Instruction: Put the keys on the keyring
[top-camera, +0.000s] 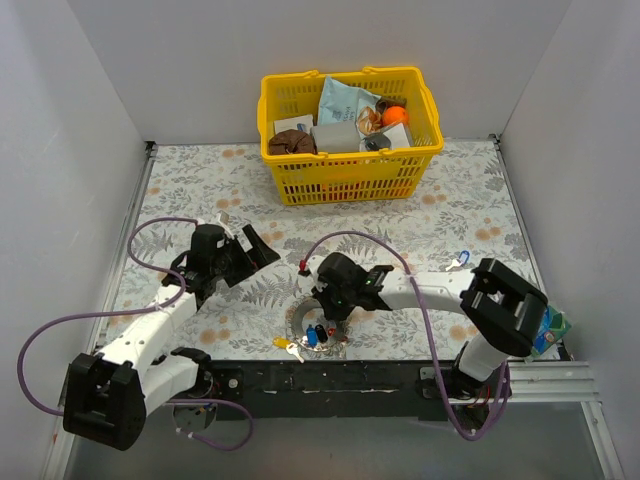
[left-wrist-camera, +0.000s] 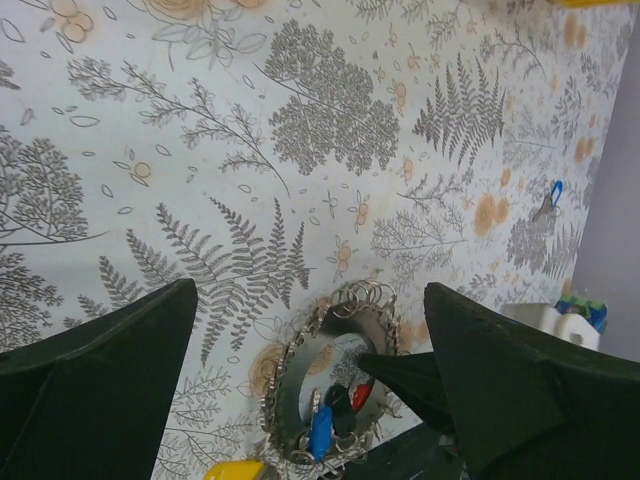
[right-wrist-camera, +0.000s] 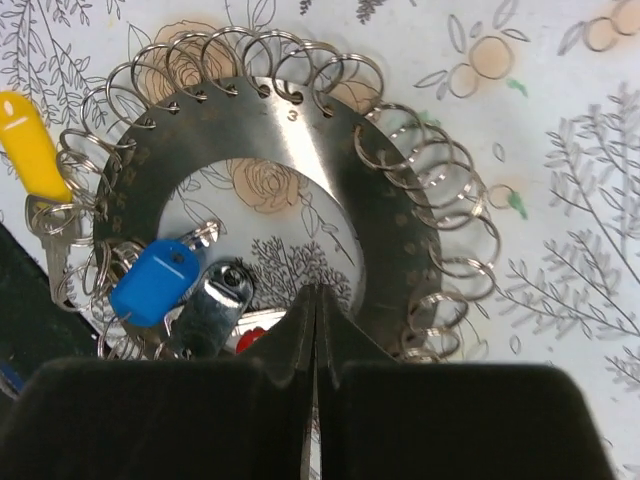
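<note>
A flat silver-grey metal keyring lies at the front edge of the floral table. A blue-headed key sits at its 7 o'clock and a yellow-headed key at 9. The right gripper, fingers pressed together on nothing, tips over the band at 2. The left gripper hangs wide open, empty. A yellow plastic basket stands at 12.
</note>
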